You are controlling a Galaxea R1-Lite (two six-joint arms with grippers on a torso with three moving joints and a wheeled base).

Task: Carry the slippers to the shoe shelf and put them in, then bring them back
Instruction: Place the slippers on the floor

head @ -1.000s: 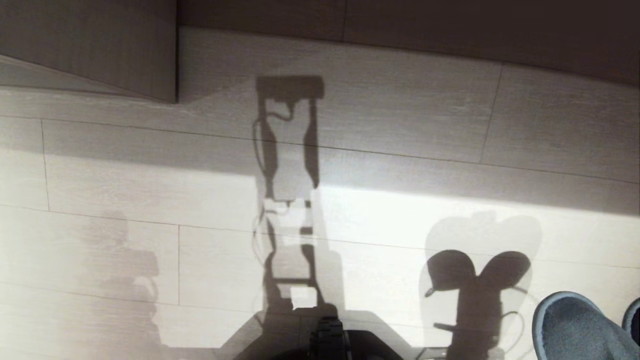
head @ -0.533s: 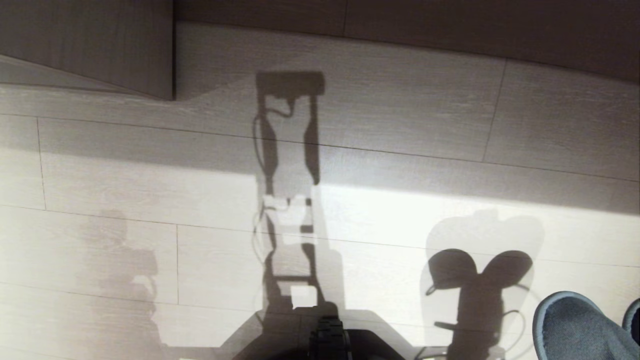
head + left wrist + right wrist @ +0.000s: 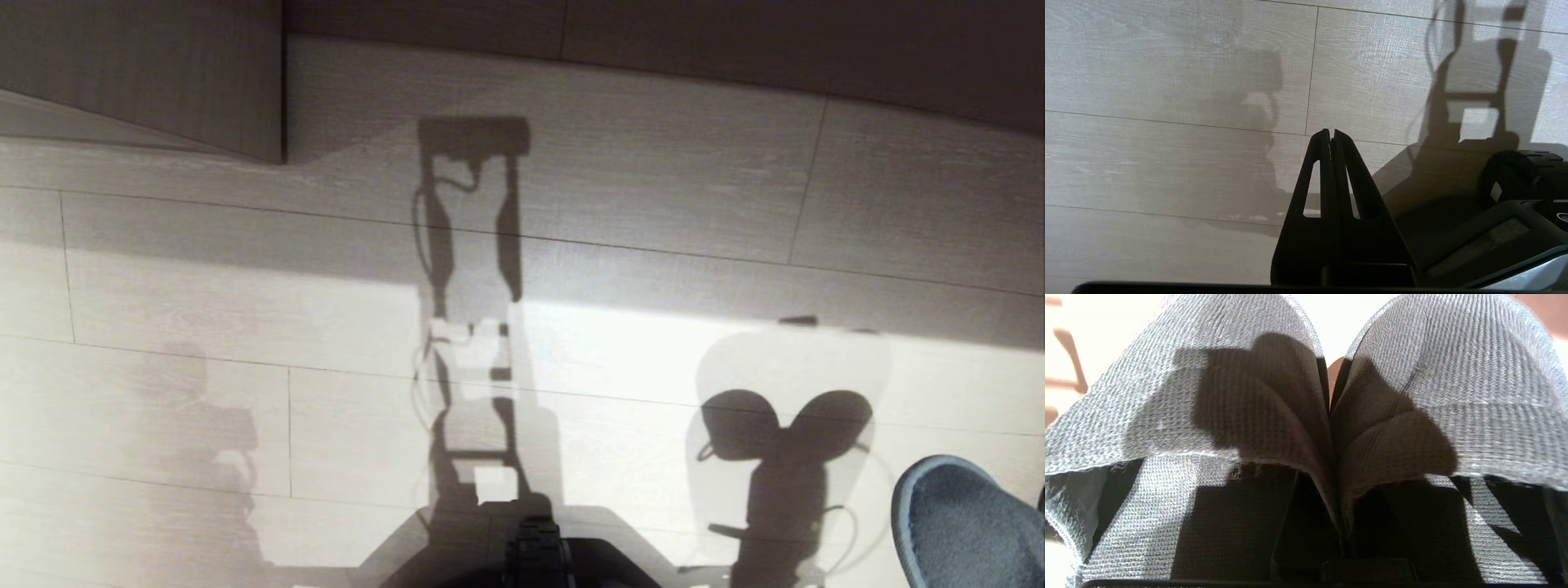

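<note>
slippers (image 3: 1306,396) pinched as a pair, carried over the floor (image 3: 245,408)

right gripper (image 3: 1337,522) grips both slippers by their touching inner strap edges; left gripper (image 3: 1331,141) hangs closed, empty. keep the pinch firm and the load level until the shoe shelf (image 3: 147,73) is squarely ahead.

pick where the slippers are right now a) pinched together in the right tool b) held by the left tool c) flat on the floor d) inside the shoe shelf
a: in the right wrist view the right tool is shut on the inner edges of both slippers, pressed side by side, while the left tool is shut on nothing over bare floor.
</note>
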